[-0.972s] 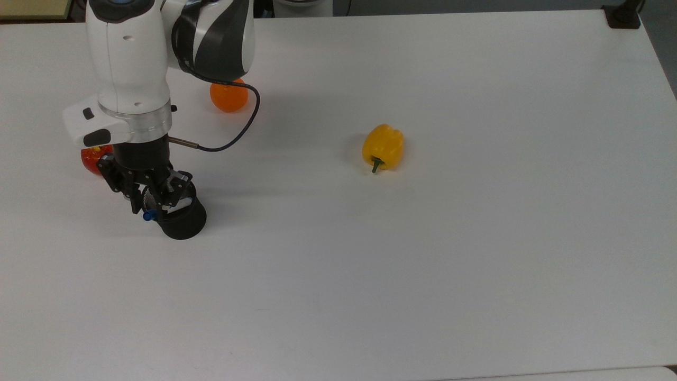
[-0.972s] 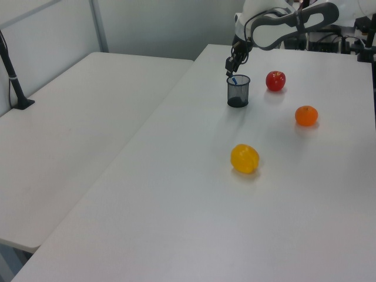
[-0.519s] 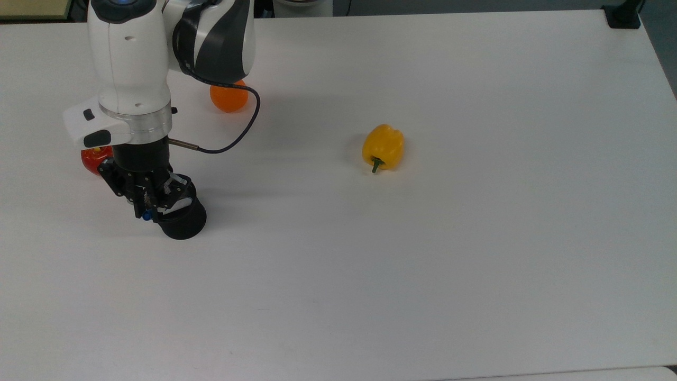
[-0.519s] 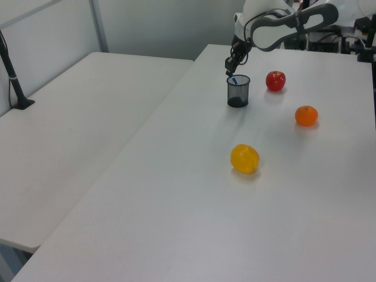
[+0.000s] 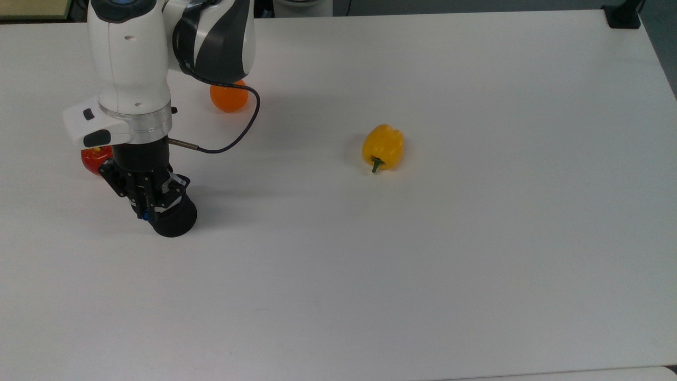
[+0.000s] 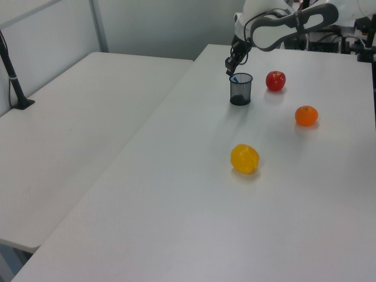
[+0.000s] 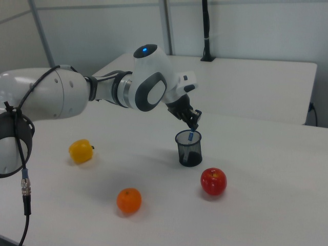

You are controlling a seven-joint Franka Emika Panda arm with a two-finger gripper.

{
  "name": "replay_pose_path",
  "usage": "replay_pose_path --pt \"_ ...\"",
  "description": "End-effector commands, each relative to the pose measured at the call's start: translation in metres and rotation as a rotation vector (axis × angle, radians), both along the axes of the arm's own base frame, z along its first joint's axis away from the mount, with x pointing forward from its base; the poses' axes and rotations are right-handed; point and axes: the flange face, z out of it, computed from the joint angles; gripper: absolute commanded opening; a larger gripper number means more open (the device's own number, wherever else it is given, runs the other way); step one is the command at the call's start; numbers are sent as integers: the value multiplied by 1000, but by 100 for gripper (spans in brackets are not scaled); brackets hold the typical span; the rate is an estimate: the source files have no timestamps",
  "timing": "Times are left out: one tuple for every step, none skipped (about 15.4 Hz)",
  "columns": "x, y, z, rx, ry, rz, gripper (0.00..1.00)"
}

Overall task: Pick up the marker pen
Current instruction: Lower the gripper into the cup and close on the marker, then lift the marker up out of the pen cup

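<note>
The marker pen (image 5: 145,216) stands slanted in a black mesh cup (image 5: 174,223) at the top view's left, with only its blue top end showing. My gripper (image 5: 148,208) reaches down over the cup's rim, shut on the pen's upper end. In the right view the pen's blue part (image 7: 190,136) sticks out of the cup (image 7: 189,150) just under my gripper (image 7: 193,122). The left view shows the gripper (image 6: 232,70) above the cup (image 6: 240,92). The rest of the pen is hidden inside the cup.
A red apple (image 5: 93,159) lies close behind the arm. An orange (image 5: 228,99) sits further back, and a yellow pepper (image 5: 383,146) lies mid-table. In the left view a second white table (image 6: 88,117) adjoins on the left view's left.
The fingers have closed from open onto the pen's top. The cup has shifted a little toward the top view's left with the pen.
</note>
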Motion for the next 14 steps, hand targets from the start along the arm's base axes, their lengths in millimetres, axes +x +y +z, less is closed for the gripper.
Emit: replay_pose_path --pt "-6 3 8 11 -22 -25 15" --pt "-7 3 13 10 -28 -25 15" --pt "-7 3 16 10 -31 -25 15" --pt "-9 3 28 10 -47 -25 14" --pt "-11 3 39 12 -61 -30 14" --pt "-13 2 46 16 -63 -41 14" --pt "-15 2 55 16 -57 -43 14" --pt "-18 1 67 16 -66 -45 14" --pt "-20 0 81 14 -83 -46 14" --pt "-23 1 95 12 -102 -45 14" --pt "-26 1 105 11 -115 -45 14" --pt "-27 3 113 11 -127 -42 14" --pt "-29 4 121 11 -136 -41 14" --pt "-31 9 128 14 -141 -36 14"
